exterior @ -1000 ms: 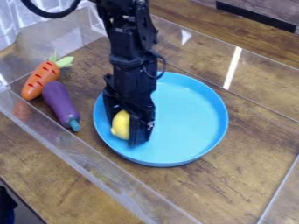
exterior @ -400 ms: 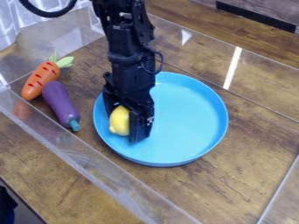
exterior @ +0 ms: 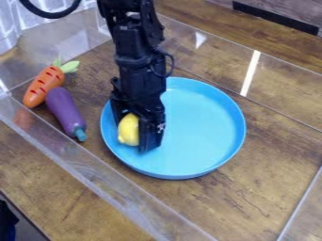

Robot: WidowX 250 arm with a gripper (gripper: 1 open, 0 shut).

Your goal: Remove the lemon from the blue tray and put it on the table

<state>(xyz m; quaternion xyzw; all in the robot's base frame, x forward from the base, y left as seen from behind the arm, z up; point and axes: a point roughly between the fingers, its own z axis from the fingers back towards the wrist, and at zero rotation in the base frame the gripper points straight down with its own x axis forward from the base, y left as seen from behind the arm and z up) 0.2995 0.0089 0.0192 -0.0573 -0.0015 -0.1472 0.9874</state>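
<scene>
The yellow lemon (exterior: 127, 130) lies at the left inside the blue tray (exterior: 208, 127), which rests on the brown wooden table (exterior: 265, 212). My black gripper (exterior: 132, 134) points straight down into the tray with its jaws open around the lemon, one finger on each side of it. Whether the fingers touch the lemon I cannot tell. Part of the lemon is hidden behind the fingers.
An orange carrot (exterior: 45, 84) with a green top and a purple eggplant (exterior: 64, 114) lie on the table left of the tray. Clear plastic edging (exterior: 75, 160) runs along the table's front left side.
</scene>
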